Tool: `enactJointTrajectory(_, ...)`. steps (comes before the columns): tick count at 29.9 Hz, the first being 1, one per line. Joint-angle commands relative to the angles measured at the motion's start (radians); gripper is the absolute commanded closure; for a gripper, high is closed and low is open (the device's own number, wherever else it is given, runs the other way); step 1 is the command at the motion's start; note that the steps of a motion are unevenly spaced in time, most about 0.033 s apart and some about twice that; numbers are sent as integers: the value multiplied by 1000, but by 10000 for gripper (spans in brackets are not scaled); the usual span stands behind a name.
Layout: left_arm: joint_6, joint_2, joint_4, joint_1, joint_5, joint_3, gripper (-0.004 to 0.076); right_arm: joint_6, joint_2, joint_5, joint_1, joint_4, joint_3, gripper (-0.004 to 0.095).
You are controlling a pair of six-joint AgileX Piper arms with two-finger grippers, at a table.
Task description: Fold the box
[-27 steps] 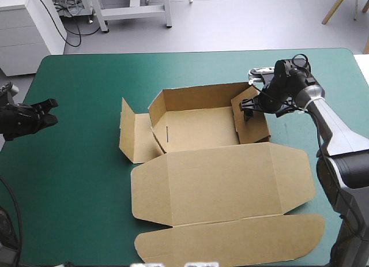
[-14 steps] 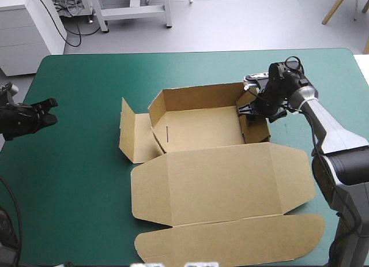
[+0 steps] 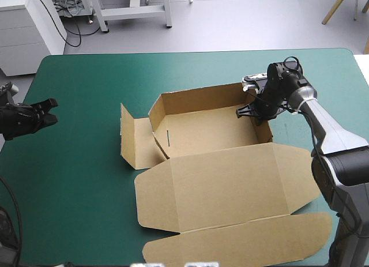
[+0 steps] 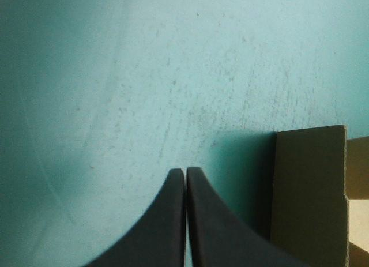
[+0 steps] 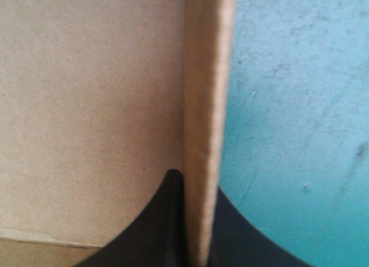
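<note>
The brown box lies mid-table as an open tray, its far and right walls raised and its broad lid flat toward the near edge. One side flap stands loose on its left. My right gripper is shut on the box's right wall; that upright board edge runs between its black fingers. My left gripper hovers at the table's left edge, shut and holding nothing. In the left wrist view its gripper points over bare cover, the box's flap ahead and to one side.
Teal-green cover lies bare to the left of the box and along the far edge. The lid's long tuck flap reaches close to the near table edge.
My right gripper has closed on the box's right wall, which earlier leaned inward and now stands upright. The whole box has shifted slightly toward the right. The left arm has not moved.
</note>
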Motion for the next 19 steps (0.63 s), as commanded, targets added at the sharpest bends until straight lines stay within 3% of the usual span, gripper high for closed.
enactJointTrajectory(1, 57, -41, -47, 2, -20, -24, 734, -39, -126, 4, -4, 27, -47, 918)
enactJointTrajectory(14, 192, -39, -35, 2, -31, -24, 723, -39, -404, -14, -9, 39, -74, 927)
enactJointTrajectory(19, 192, -38, -34, 2, -36, -24, 586, -77, -415, -34, -9, 100, -105, 927)
